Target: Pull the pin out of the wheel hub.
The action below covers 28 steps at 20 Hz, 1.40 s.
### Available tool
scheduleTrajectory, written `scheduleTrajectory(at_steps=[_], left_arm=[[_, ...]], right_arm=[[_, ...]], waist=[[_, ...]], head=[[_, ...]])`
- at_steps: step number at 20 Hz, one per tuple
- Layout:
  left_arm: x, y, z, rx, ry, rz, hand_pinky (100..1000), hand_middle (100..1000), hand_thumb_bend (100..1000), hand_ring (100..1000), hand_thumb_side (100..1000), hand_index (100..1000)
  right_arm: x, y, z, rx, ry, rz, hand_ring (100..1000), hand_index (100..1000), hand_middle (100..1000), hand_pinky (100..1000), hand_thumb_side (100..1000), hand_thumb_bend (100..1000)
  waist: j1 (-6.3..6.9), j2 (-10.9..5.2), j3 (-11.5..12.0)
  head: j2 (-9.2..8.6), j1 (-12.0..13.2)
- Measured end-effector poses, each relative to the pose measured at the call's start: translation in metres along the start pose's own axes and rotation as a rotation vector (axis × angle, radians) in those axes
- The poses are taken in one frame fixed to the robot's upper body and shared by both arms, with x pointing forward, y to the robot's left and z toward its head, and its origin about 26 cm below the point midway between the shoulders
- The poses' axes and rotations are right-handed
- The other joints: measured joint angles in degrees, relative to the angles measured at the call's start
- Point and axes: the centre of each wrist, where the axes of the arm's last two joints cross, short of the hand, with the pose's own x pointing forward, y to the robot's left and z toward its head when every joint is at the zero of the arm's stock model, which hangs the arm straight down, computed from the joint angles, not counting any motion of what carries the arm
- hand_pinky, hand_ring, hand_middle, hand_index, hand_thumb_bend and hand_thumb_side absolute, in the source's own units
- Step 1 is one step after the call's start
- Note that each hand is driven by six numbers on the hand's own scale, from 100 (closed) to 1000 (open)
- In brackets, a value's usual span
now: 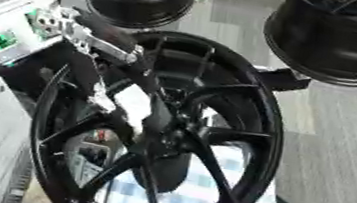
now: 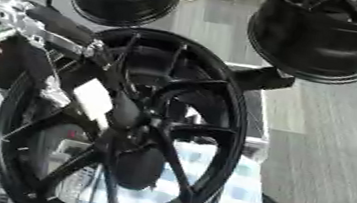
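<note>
Left hand [image 1: 132, 109] pressed at the centre of the large black spoked alloy wheel [image 1: 251, 109], black spokes crowding it on every side, open gaps between spokes below it, two black wheel barrels [image 1: 337, 39] standing well beyond it

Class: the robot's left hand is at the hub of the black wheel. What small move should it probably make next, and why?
Probably draw the left hand straight back from the hub, along the pin's line. The hand already sits at the centre of the wheel, where the spokes meet, so no reaching is left. Whether its fingers hold the pin is hidden, so checking that grasp first seems wise.
</note>
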Motion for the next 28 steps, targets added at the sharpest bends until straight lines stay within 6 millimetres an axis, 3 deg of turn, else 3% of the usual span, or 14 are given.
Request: scheduleTrajectory(at_steps=[5, 17, 22, 28], left_arm=[[-0.004, -0.004, -0.002, -0.005, 0.010, -0.001, 766, 620, 362, 684, 561, 797], [-0.004, -0.004, -0.005, -0.005, 0.005, 0.010, 699, 454, 147, 572, 594, 647], [-0.002, -0.001, -0.005, 0.001, -0.002, 0.015, 679, 370, 132, 534, 527, 551], [0.002, 0.010, 0.003, 0.034, 0.004, -0.005, 668, 318, 135, 513, 441, 509]], right_arm=[[0.000, 0.000, 0.000, -0.006, 0.002, 0.000, 735, 720, 583, 880, 651, 100], [0.000, 0.000, 0.000, -0.008, 0.003, -0.001, 735, 719, 582, 879, 652, 100], [0.000, 0.000, 0.000, -0.013, 0.006, -0.002, 735, 719, 582, 879, 652, 100], [0.000, 0.001, 0.000, -0.017, 0.008, -0.005, 736, 719, 582, 880, 652, 100]], waist=[[-0.01, 0.00, -0.06], [-0.01, 0.00, -0.11], [-0.01, 0.01, -0.11], [-0.01, 0.01, 0.01]], head=[[0.00, 0.20], [0.00, 0.31], [0.00, 0.31], [0.00, 0.28]])
